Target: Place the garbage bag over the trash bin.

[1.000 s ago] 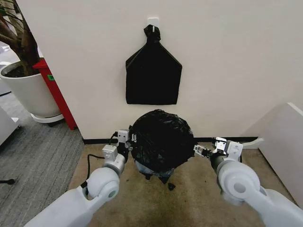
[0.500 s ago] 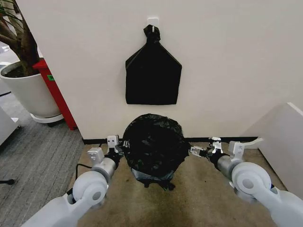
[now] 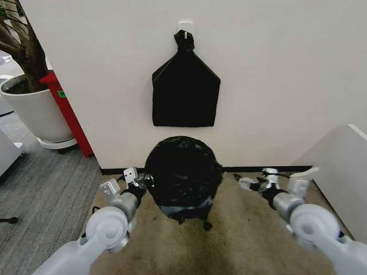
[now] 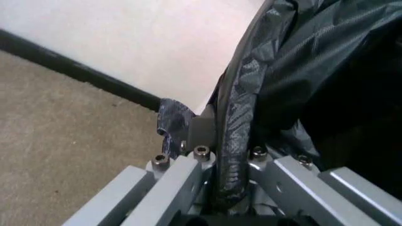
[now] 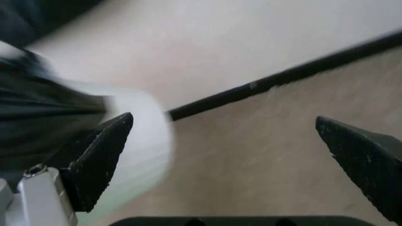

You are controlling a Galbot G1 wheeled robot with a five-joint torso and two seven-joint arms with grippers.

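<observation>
Crinkled glossy black plastic garbage bag drapes the small cream-white round trash bin on the carpet; left tool pinches its edge, right tool spread, clear. Fitting looks nearly complete.

You have a flat black house-shaped bundle hanging on the white wall, its knotted top caught on a small white hook, and a black baseboard running where the wall meets the tan carpet. Off to your left a large white plant pot holds a tree and stands on grey carpet, with a red panel leaning just beside it against the wall's corner. On your right a white slanted panel rises from the floor.
</observation>
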